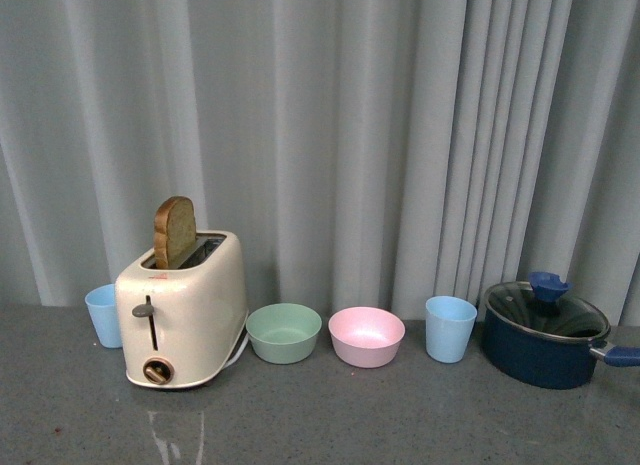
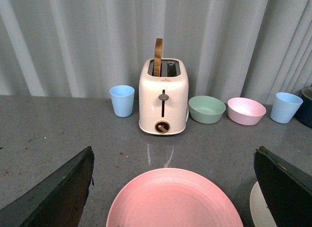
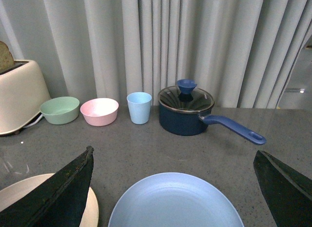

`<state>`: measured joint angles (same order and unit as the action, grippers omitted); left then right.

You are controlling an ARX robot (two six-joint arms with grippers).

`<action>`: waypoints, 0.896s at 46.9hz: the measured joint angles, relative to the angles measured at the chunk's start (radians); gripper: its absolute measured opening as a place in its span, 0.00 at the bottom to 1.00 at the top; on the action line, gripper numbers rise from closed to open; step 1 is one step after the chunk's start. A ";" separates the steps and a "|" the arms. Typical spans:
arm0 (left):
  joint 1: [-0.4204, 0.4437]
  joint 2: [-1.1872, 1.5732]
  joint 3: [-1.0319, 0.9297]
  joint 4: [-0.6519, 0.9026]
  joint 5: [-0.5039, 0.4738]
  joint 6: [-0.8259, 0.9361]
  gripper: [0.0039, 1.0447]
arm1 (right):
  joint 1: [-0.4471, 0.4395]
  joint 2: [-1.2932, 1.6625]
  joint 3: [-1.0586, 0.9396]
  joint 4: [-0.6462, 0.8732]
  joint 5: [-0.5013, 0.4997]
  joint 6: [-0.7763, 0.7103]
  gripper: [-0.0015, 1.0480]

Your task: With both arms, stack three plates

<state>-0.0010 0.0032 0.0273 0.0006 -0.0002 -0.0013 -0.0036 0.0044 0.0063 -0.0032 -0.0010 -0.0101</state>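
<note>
A pink plate (image 2: pixel 173 200) lies flat on the grey table, directly below my left gripper (image 2: pixel 174 153), which is open with its black fingers (image 2: pixel 58 193) spread wide on either side of it. A light blue plate (image 3: pixel 175 202) lies the same way under my right gripper (image 3: pixel 174 152), also open and holding nothing. Between the two sits a cream plate (image 3: pixel 19 190), whose edge (image 2: pixel 257 207) also shows in the left wrist view, partly hidden behind a finger. None of the plates touch. The front view shows neither the plates nor the arms.
Along the curtain at the back stand a light blue cup (image 1: pixel 103 315), a cream toaster (image 1: pixel 185 310) with a bread slice (image 1: pixel 174 231), a green bowl (image 1: pixel 284 332), a pink bowl (image 1: pixel 366 336), another blue cup (image 1: pixel 450 328) and a lidded dark blue pot (image 1: pixel 545 333) with its handle (image 3: pixel 234 129) pointing right.
</note>
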 joint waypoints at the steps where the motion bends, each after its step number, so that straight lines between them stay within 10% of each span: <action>1: 0.000 0.000 0.000 0.000 0.000 0.000 0.94 | 0.000 0.000 0.000 0.000 0.000 0.000 0.93; 42: 0.000 0.000 0.000 0.000 0.000 0.000 0.94 | 0.000 0.000 0.000 0.000 0.000 0.000 0.93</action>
<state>-0.0010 0.0032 0.0273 0.0006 -0.0002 -0.0013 -0.0036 0.0044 0.0063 -0.0032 -0.0010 -0.0101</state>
